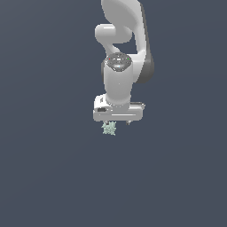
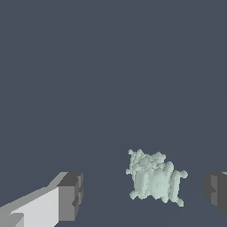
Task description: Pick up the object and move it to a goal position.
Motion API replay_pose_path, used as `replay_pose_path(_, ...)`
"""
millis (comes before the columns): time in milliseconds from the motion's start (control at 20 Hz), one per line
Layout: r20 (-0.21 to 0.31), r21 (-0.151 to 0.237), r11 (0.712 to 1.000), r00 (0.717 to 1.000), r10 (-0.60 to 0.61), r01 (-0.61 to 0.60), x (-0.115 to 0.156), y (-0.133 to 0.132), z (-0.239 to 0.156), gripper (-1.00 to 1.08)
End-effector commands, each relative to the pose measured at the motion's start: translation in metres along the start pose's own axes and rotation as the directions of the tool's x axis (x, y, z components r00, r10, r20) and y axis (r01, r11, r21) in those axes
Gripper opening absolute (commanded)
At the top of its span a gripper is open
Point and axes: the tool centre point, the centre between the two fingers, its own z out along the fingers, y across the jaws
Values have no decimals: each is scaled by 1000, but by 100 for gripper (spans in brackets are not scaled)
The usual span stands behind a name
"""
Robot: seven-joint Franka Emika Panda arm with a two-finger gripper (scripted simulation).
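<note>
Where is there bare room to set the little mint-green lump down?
Nearly everywhere: the dark grey floor lies bare on all sides. Only the spot under the white gripper is crowded, where the spiky pale mint-green lump sits between its open fingers.

A pale mint-green lump (image 2: 154, 179) with spiky, ragged edges is seen between the two fingers of the gripper (image 2: 144, 193). The jaws are held wide apart, and neither is touching the lump, which sits nearer the dark-padded finger at the frame's edge. A plain dark grey-blue worktop (image 2: 111, 80) is seen behind everything.
</note>
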Motion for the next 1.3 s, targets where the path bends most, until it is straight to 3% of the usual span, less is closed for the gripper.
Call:
replay_pose_path(0,0,0,1000,1000,0,0,0,0,0,100)
replay_pose_path(450,-17,-4,997,997,82,-82,2,40,-5,100)
replay_pose_path(850,-16,-5,998,998,64,-64,2,40,-4,100)
replay_pose_path(1250,-12,-8,1000,1000,-29,29,-2,41,1,100)
